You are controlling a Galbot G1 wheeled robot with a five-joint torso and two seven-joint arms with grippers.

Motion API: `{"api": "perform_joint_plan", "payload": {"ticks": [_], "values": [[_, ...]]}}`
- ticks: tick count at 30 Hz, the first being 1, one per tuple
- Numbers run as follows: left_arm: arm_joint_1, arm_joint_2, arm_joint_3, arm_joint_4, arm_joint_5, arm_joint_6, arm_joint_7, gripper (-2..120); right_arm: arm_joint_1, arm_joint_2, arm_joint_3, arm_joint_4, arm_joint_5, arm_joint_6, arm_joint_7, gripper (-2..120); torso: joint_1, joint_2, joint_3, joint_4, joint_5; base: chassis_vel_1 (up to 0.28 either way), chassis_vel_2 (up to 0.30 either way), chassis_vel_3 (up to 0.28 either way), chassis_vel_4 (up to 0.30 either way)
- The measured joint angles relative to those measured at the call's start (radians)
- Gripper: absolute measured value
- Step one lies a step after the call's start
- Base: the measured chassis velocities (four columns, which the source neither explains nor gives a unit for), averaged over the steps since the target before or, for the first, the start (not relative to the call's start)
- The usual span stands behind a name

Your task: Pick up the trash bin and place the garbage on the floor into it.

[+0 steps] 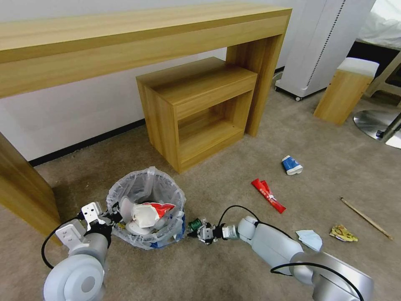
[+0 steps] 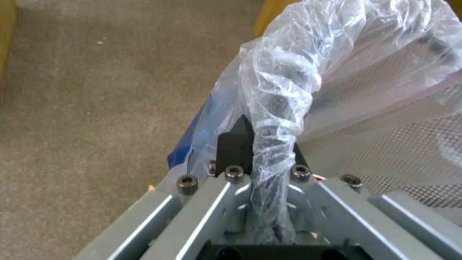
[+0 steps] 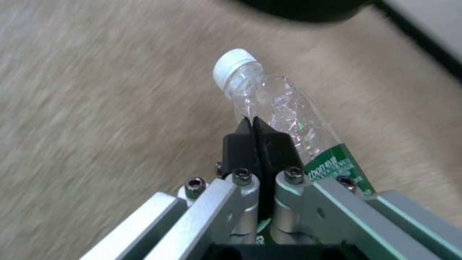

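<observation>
Head view. Trash bin held off the floor, near left, in front of the wooden side table; crinkly bag liner over the rim, red-and-white cups already inside. Left gripper at the bin's left rim, clamped there. Right gripper just right of the bin, low over the carpet, pinching a small bottle with a green label. Farther right, well apart: blue-white cup, red wrapper, tissue, yellow wrapper, wooden stick.

Left wrist view. Fingers pressed together on the bag-wrapped rim; mesh wall visible through the plastic. Probably light and fairly stiff at the rim, so a good place to hold; film slippery and loose, likely to slide or tear if gripped alone. Best taken with the rim itself between the pads, as here.

Right wrist view. Fingers nearly shut, nipping the bottle's crumpled clear body below the white cap. Looks empty, thin, crushable, very light; smooth plastic, so apt to swivel or slip in so narrow a pinch. Firmer purchase likely at the neck under the cap, or across the labelled part. Remaining litter judged soft and flat, hard to pinch off short pile; stick thin and rigid, best taken mid-length.
</observation>
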State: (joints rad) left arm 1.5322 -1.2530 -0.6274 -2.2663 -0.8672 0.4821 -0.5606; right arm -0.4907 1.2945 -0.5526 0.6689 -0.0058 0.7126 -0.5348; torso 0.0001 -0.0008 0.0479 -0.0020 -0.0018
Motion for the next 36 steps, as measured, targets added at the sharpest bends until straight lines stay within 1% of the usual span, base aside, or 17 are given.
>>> {"api": "perform_joint_plan", "payload": {"ticks": [5,7,9,10,12,13,15,16,19,20,23,24,27,28,32,35,36], "values": [[-0.010,0.013,-0.003,0.023,-0.006,-0.001,-0.005,1,-0.008,-0.073,0.020,0.130,0.067,-0.017,0.007,0,0.000,0.000,0.000,-0.0001,0.0001,0.000,0.000,0.000,0.000],[-0.012,0.016,-0.003,0.029,-0.007,-0.001,-0.006,1,-0.012,-0.088,0.028,0.154,0.075,-0.019,0.007,0,0.000,0.000,0.000,0.0001,0.0000,0.000,0.000,0.000,0.000],[-0.017,0.025,-0.003,0.054,-0.008,0.000,-0.011,1,-0.027,-0.162,0.063,0.240,0.112,-0.031,0.011,0,0.000,0.000,0.000,0.0001,-0.0001,0.000,0.000,0.000,0.000],[-0.017,0.025,-0.003,0.054,-0.008,0.000,-0.011,1,-0.027,-0.162,0.063,0.240,0.112,-0.031,0.011,0,0.000,0.000,0.000,0.0001,-0.0001,0.000,0.000,0.000,0.000],[-0.022,0.032,-0.002,0.075,-0.009,0.001,-0.013,1,-0.045,-0.231,0.101,0.304,0.129,-0.033,0.010,0,0.000,0.000,0.000,-0.0002,-0.0001,0.000,0.000,0.000,0.000],[-0.022,0.032,-0.002,0.075,-0.009,0.001,-0.013,1,-0.045,-0.231,0.101,0.304,0.129,-0.033,0.010,0,0.000,0.000,0.000,-0.0002,-0.0001,0.000,0.000,0.000,0.000],[-0.028,0.040,-0.001,0.094,-0.012,0.003,-0.014,1,-0.072,-0.303,0.149,0.382,0.151,-0.036,0.005,0,0.000,0.000,0.000,-0.0004,-0.0003,0.000,0.000,0.000,0.000],[-0.028,0.040,-0.001,0.094,-0.012,0.003,-0.014,1,-0.072,-0.303,0.149,0.382,0.151,-0.036,0.005,0,0.000,0.000,0.000,-0.0004,-0.0003,0.000,0.000,0.000,0.000],[-0.033,0.043,0.003,0.110,-0.012,0.004,-0.016,1,-0.121,-0.377,0.224,0.508,0.188,-0.047,0.003,0,0.000,0.000,0.000,-0.0003,-0.0001,0.000,0.000,0.000,0.000],[-0.033,0.043,0.003,0.110,-0.012,0.004,-0.016,1,-0.121,-0.377,0.224,0.508,0.188,-0.047,0.003,0,0.000,0.000,0.000,-0.0003,-0.0001,0.000,0.000,0.000,0.000],[-0.036,0.035,0.013,0.113,-0.009,0.006,-0.016,1,-0.152,-0.414,0.270,0.613,0.230,-0.063,0.005,0,0.000,0.000,0.000,-0.0004,-0.0001,0.000,0.000,0.000,0.000],[-0.036,0.035,0.013,0.113,-0.009,0.006,-0.016,1,-0.152,-0.414,0.270,0.613,0.230,-0.063,0.005,0,0.000,0.000,0.000,-0.0004,-0.0001,0.000,0.000,0.000,0.000],[-0.035,0.025,0.019,0.110,-0.002,0.008,-0.017,1,-0.156,-0.433,0.282,0.718,0.301,-0.091,0.011,0,0.000,0.000,0.000,0.0000,-0.0003,0.000,0.000,0.000,0.000],[-0.035,0.025,0.019,0.110,-0.002,0.008,-0.017,1,-0.156,-0.433,0.282,0.718,0.301,-0.091,0.011,0,0.000,0.000,0.000,0.0000,-0.0003,0.000,0.000,0.000,0.000],[-0.033,0.021,0.019,0.105,0.001,0.009,-0.017,1,-0.150,-0.436,0.274,0.761,0.352,-0.108,0.018,0,0.000,0.000,0.000,-0.0001,-0.0002,0.000,0.000,0.000,0.000],[-0.028,0.013,0.019,0.094,0.005,0.010,-0.017,1,-0.117,-0.423,0.206,0.828,0.461,-0.128,0.047,0,0.000,0.000,0.000,0.0001,-0.0003,0.000,0.000,0.000,0.000],[-0.028,0.013,0.019,0.094,0.005,0.010,-0.017,1,-0.117,-0.423,0.206,0.828,0.461,-0.128,0.047,0,0.000,0.000,0.000,0.0001,-0.0003,0.000,0.000,0.000,0.000]]}}
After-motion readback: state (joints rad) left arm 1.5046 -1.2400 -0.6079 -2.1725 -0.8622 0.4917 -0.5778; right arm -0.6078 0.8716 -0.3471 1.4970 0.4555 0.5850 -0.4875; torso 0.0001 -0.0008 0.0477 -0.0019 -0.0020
